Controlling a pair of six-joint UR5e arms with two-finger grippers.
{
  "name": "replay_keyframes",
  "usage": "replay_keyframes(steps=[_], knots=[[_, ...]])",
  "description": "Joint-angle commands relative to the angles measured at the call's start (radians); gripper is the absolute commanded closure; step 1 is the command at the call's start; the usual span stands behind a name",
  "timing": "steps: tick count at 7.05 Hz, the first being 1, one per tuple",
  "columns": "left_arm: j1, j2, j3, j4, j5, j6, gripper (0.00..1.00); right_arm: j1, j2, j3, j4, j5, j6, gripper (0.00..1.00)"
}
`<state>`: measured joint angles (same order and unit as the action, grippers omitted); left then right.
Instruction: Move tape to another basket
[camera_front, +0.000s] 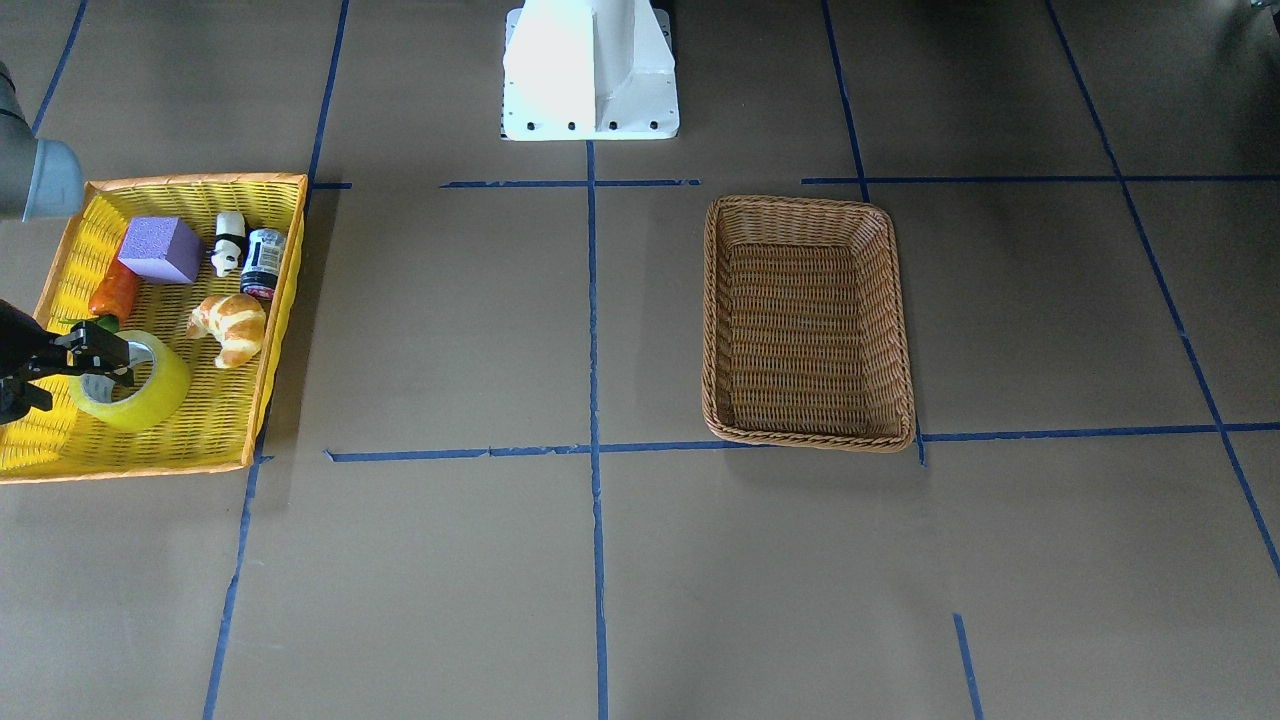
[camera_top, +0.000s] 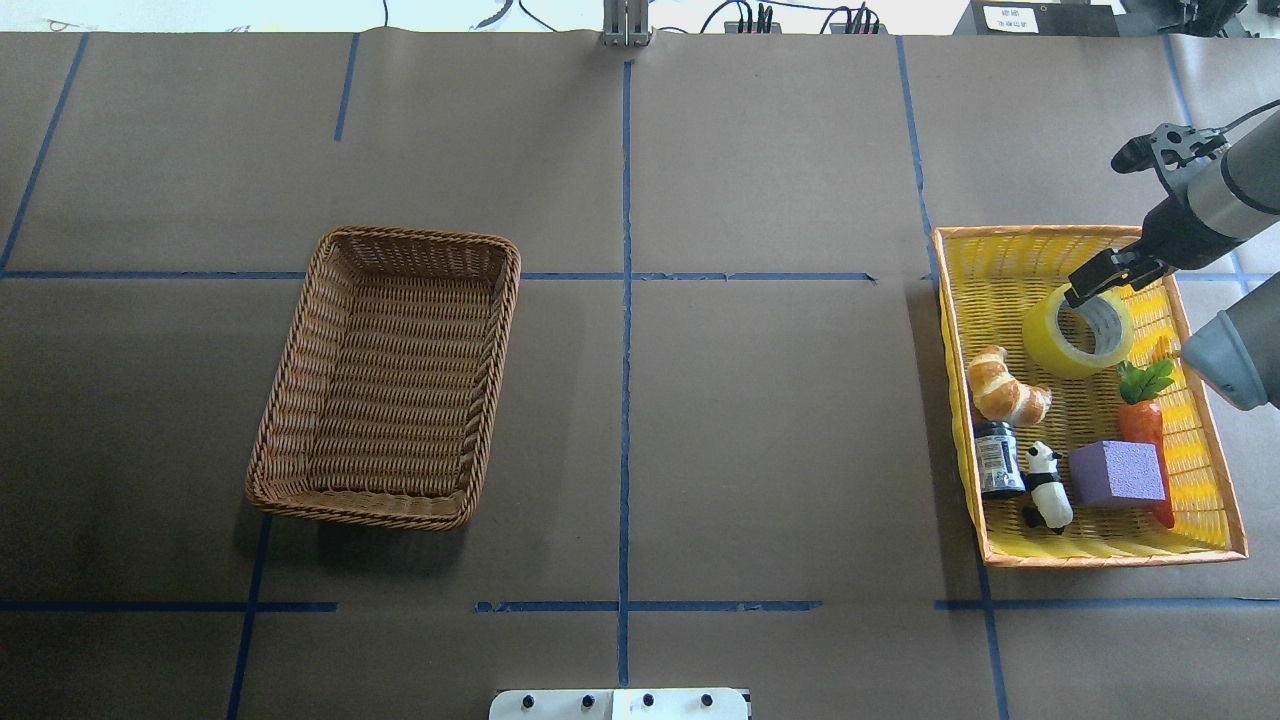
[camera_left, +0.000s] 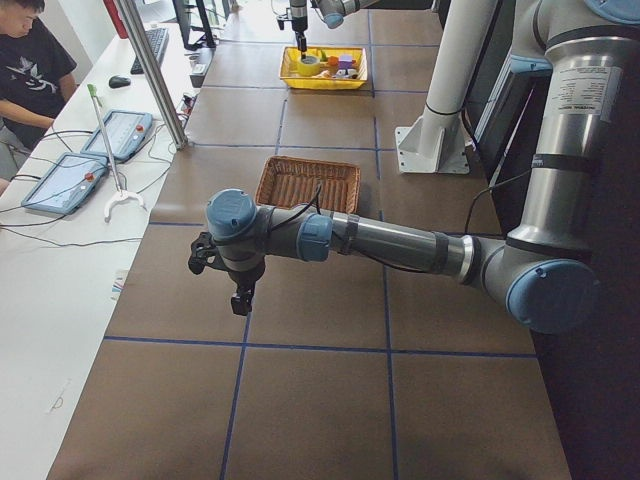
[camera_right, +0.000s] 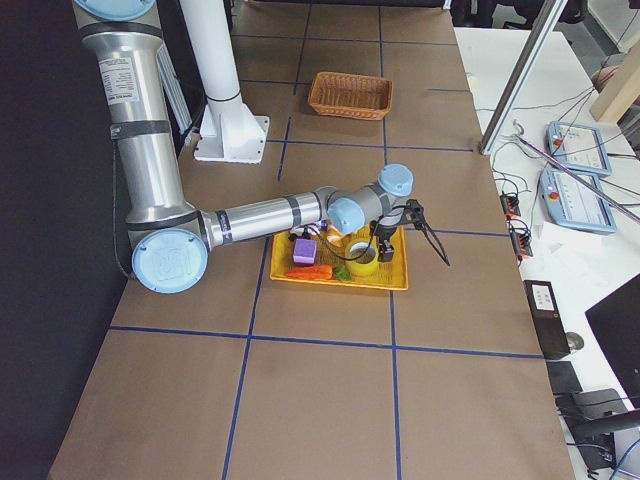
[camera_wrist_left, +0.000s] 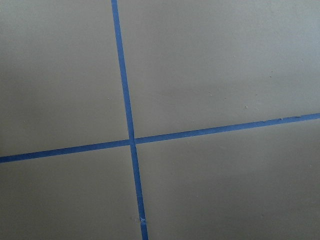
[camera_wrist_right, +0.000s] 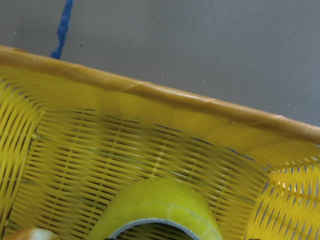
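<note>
The tape (camera_front: 140, 395) is a yellow-green roll that sits tilted at the far end of the yellow tray (camera_front: 190, 181). It also shows in the overhead view (camera_top: 1058, 345) and at the bottom of the right wrist view (camera_wrist_right: 160, 200). My right gripper (camera_top: 1096, 284) reaches in from the side, with its fingers open over the roll's wall at the rim. The brown wicker basket (camera_top: 380, 515) stands empty far across the table. My left gripper (camera_left: 240, 292) hangs over bare table, seen only in the exterior left view, so I cannot tell if it is open or shut.
The yellow tray also holds a croissant (camera_top: 1005, 388), a dark jar (camera_top: 996, 458), a panda figure (camera_top: 1046, 484), a purple block (camera_top: 1118, 472) and a carrot (camera_top: 1142, 420). The white robot base (camera_front: 590, 70) stands at the table's edge. Blue tape lines cross the brown table.
</note>
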<state>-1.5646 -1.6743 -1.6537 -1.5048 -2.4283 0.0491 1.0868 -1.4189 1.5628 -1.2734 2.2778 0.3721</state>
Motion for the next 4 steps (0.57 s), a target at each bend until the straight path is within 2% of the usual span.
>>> replay_keyframes(steps=[1,3,4], knots=[[0.000,0.001,-0.011,0.000,0.000,0.000,0.00,-0.005,-0.023,-0.006,0.003,-0.003,-0.007,0.10],[0.000,0.001,-0.012,0.000,-0.002,0.000,0.00,-0.008,-0.034,-0.007,0.003,-0.013,-0.007,0.15],[0.000,0.002,-0.017,0.000,-0.002,0.000,0.00,-0.027,-0.034,-0.009,0.002,-0.062,-0.005,0.22]])
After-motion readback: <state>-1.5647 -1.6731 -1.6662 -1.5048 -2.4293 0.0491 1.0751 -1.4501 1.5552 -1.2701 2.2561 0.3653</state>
